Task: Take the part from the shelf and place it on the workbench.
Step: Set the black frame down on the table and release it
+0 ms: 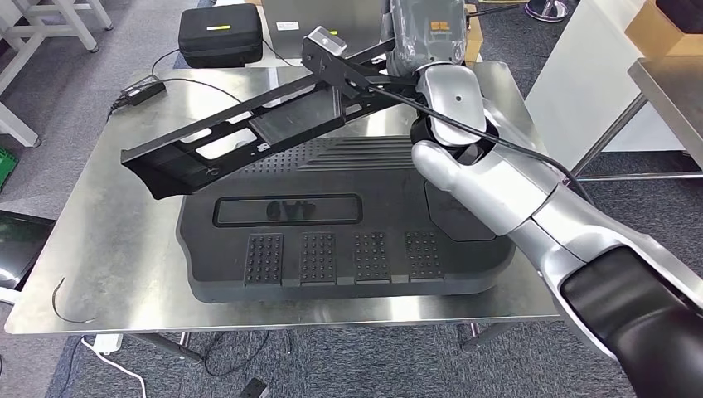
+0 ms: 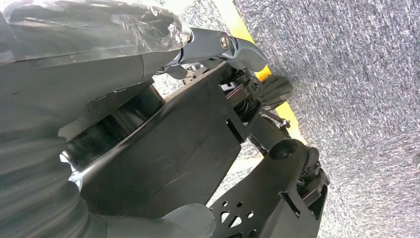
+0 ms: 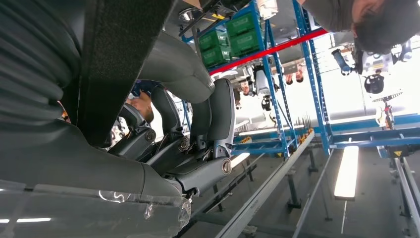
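Placement step: your right hand (image 1: 431, 33), fingers gripping the part (image 1: 240, 133) at upper centre, lowers it next onto the workbench (image 1: 108, 249).

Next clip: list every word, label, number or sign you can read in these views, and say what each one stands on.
None can be read.
Black case behind the workbench: a small yellow label, too small to read.
Large black part on the workbench: raised marks in its recessed slot, too blurred to read.
Right hand: an orange patch, no legible text.
Green crates on the blue shelving: no readable print.
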Motion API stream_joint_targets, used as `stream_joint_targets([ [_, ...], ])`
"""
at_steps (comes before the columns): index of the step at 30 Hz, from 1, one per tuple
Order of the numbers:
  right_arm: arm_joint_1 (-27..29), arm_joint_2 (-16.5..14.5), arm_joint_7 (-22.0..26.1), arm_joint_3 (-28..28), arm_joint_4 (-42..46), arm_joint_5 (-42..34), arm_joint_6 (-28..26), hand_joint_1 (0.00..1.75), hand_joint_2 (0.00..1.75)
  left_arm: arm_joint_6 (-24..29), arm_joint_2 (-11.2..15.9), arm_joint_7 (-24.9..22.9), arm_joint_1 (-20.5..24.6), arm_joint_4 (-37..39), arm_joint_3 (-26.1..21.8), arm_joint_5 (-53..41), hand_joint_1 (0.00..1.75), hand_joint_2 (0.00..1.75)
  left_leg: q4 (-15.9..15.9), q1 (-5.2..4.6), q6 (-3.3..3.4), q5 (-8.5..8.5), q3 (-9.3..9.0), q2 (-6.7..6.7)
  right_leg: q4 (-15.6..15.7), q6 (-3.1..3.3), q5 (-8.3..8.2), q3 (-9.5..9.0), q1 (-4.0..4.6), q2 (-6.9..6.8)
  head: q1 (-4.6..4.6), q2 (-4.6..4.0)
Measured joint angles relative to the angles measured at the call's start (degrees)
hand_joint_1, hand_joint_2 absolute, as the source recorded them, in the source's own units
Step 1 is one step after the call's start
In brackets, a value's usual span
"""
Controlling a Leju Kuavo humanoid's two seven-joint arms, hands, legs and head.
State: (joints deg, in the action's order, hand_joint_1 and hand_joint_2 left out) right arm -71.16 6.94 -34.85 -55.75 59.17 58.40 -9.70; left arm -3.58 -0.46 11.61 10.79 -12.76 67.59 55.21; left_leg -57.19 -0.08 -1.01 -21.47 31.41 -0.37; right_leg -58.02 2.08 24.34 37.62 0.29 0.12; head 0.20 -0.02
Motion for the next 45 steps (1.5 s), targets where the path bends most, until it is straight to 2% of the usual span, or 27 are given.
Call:
stream_joint_targets([
  [8, -1.34, -0.34, -3.91, -0.06, -2.87, -0.21, 1.83, 1.75, 1.75, -1.14, 0.00, 0.71, -0.01, 0.00, 0.03, -0.32, 0.00, 1.75, -0.02, -0.06, 0.01, -0.01, -0.04, 0.00, 0.01, -0.02, -0.01, -0.04, -0.04, 0.00, -0.02, 0.00],
  [13, -1.82, -0.18, -4.28, -0.05, -5.22, -0.12, 2.47, 1.75, 1.75, -1.13, 0.00, 0.77, -0.01, 0.00, 0.04, -0.44, 0.00, 1.75, -0.04, -0.07, 0.02, -0.01, -0.09, 0.02, 0.01, -0.04, -0.03, -0.05, -0.05, 0.03, -0.01, 0.00],
  [17, -1.82, -0.07, -4.29, -0.05, -6.41, 1.14, 3.22, 0.00, 0.00, -1.18, 0.00, 0.63, -0.01, 0.00, 0.06, -0.50, 0.00, 1.75, -0.04, -0.08, 0.02, -0.01, -0.11, 0.02, 0.02, -0.04, -0.03, -0.06, -0.05, 0.03, 0.00, 0.00],
  [18, -1.81, -0.05, -4.30, -0.05, -6.63, 1.61, 3.59, 0.00, 0.00, -1.32, 0.00, 0.51, -0.02, -0.01, 0.07, -0.50, 0.00, 1.75, -0.05, -0.08, 0.02, -0.02, -0.11, 0.02, 0.02, -0.04, -0.03, -0.06, -0.05, 0.03, 0.00, 0.00],
  [22, -1.81, 0.04, -4.30, 0.06, -7.39, 3.18, 5.48, 0.00, 0.00, -0.73, -0.02, 0.28, -0.02, 0.00, 0.08, -0.30, 0.00, 0.00, -0.05, -0.09, 0.02, -0.02, -0.12, 0.02, 0.02, -0.04, -0.03, -0.08, -0.05, 0.03, 0.01, 0.00],
  [35, -1.77, 0.03, -4.06, 0.07, -8.73, 2.27, 10.67, 0.00, 0.00, -0.01, -0.12, -0.06, -0.02, 0.00, 0.08, 0.17, 0.00, 0.00, -0.05, -0.08, 0.03, -0.02, -0.20, 0.02, 0.02, -0.05, -0.03, -0.19, -0.07, 0.03, 0.02, 0.00],
  [37, -1.86, -0.32, -3.25, -0.02, -9.09, 0.09, 13.89, 0.00, 0.00, -0.03, -0.13, 0.11, -0.01, 0.00, 0.08, 0.31, 0.00, 0.00, -0.05, -0.08, 0.03, -0.02, -0.20, 0.03, 0.02, -0.05, -0.03, -0.20, -0.07, 0.03, 0.03, 0.00],
  [43, -3.74, -2.91, -0.21, -0.54, -11.25, -7.95, 28.14, 0.00, 0.00, -0.59, -0.11, 0.64, 0.02, 0.00, 0.08, 0.93, 0.00, 0.00, -0.04, -0.08, 0.03, -0.02, -0.22, 0.05, 0.01, -0.05, -0.03, -0.20, -0.08, 0.05, 0.00, 0.00],
  [45, -4.40, -3.76, 0.55, -0.99, -12.33, -9.84, 30.92, 0.00, 0.00, -0.64, -0.11, 0.86, 0.07, 0.00, 0.08, 1.05, 0.00, 0.00, -0.04, -0.08, 0.03, -0.02, -0.23, 0.05, 0.01, -0.05, -0.03, -0.20, -0.08, 0.05, -0.04, 0.00],
])
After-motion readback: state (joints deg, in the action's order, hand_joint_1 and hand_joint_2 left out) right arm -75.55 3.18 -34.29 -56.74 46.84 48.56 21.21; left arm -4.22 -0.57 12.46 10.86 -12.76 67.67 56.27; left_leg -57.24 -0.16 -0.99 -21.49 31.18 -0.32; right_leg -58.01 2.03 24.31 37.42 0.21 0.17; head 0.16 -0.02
